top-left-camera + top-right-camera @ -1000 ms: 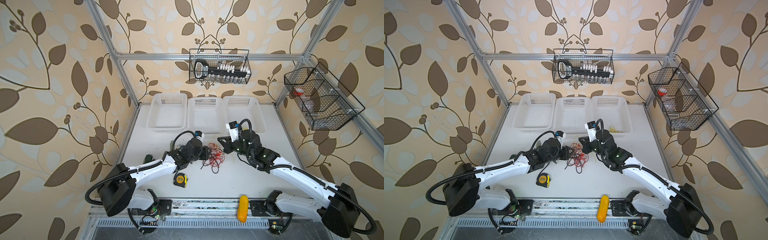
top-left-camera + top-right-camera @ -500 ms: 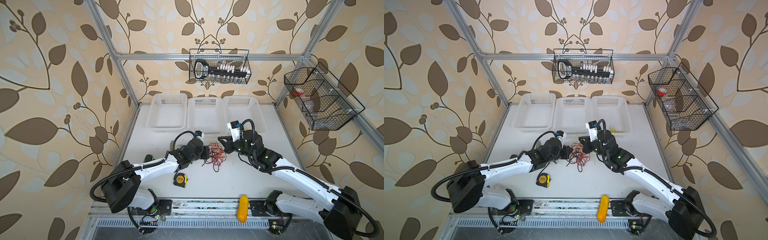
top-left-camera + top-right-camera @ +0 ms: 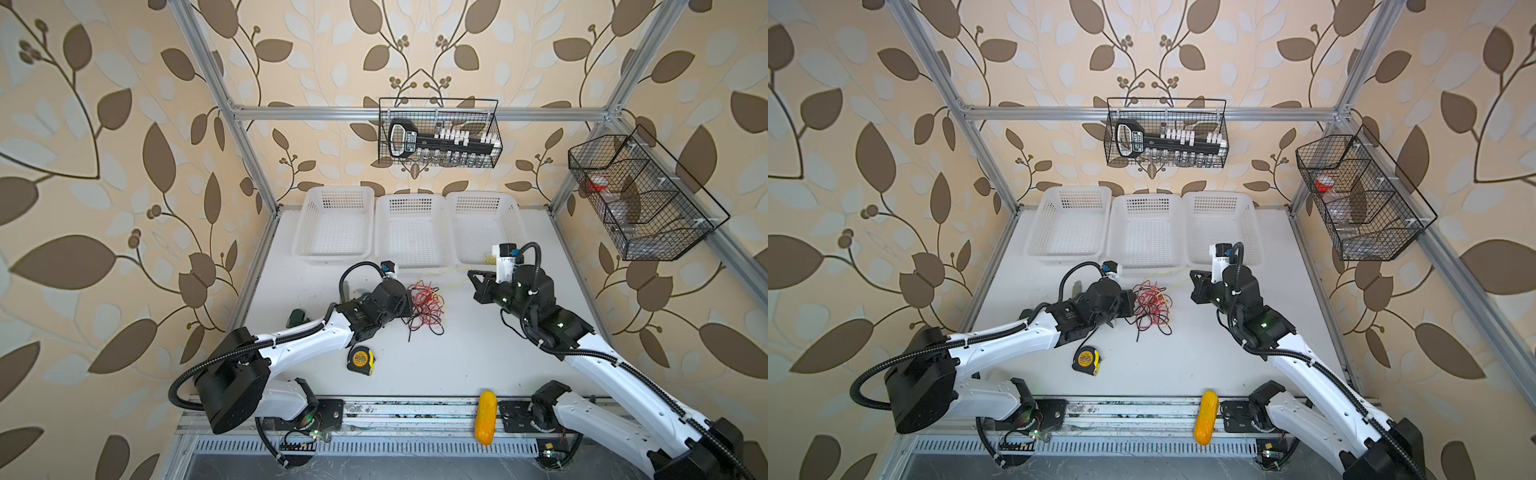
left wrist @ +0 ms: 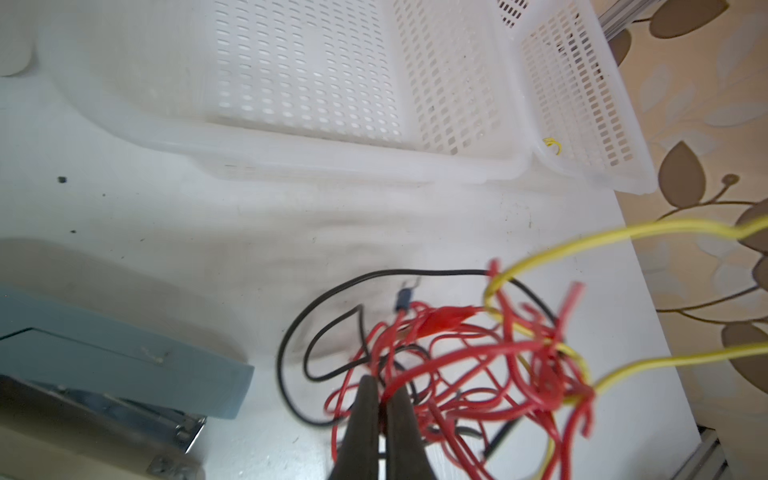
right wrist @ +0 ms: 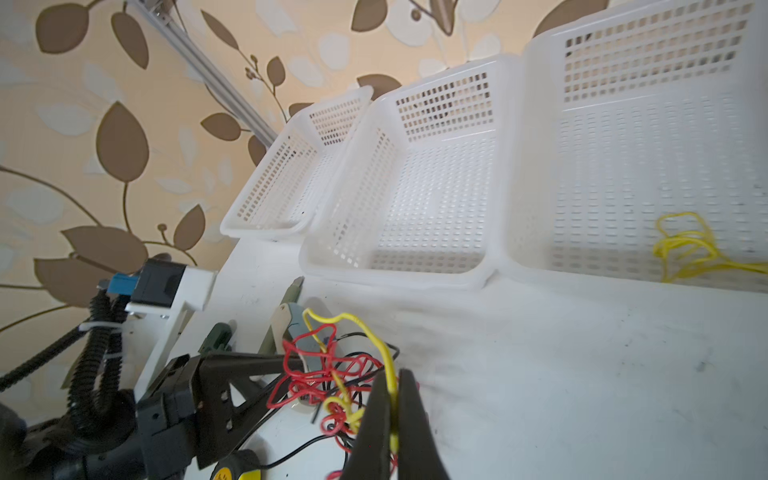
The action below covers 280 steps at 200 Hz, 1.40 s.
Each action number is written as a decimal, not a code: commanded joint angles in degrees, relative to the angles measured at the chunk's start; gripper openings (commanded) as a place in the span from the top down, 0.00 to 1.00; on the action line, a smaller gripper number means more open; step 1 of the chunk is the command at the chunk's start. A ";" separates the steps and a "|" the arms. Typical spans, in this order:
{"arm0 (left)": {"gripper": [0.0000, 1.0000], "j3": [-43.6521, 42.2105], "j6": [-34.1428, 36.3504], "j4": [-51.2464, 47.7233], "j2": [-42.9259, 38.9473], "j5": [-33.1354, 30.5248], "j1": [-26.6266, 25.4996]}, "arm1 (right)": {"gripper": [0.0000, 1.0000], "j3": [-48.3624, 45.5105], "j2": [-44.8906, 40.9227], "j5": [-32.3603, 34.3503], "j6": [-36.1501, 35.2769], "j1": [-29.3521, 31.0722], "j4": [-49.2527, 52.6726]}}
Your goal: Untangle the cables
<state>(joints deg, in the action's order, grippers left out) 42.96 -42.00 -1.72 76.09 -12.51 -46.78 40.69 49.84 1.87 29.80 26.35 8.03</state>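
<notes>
We pinch a red cable (image 4: 478, 351) with left fingers (image 4: 363, 419) at the tangle's (image 3: 424, 305) nine o'clock. Our right fingers (image 5: 376, 419) clamp a yellow cable (image 5: 384, 361).

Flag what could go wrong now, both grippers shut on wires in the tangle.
1. The yellow cable loops through the red cables; pulling it with the right gripper may cinch the knot instead of freeing it.
2. The left gripper seems to pinch one red strand, so the whole bundle, black cable included, may drag along or slip out.
</notes>
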 commanded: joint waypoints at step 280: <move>0.91 -2.66 7.34 -2.52 -5.68 8.56 6.97 | 1.00 4.62 9.92 -2.98 -8.72 7.23 -10.30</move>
<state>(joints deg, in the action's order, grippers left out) 40.07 -36.71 -6.17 71.11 -5.87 -40.40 42.54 58.37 -1.87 22.17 33.28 2.37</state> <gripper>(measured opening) 0.049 0.048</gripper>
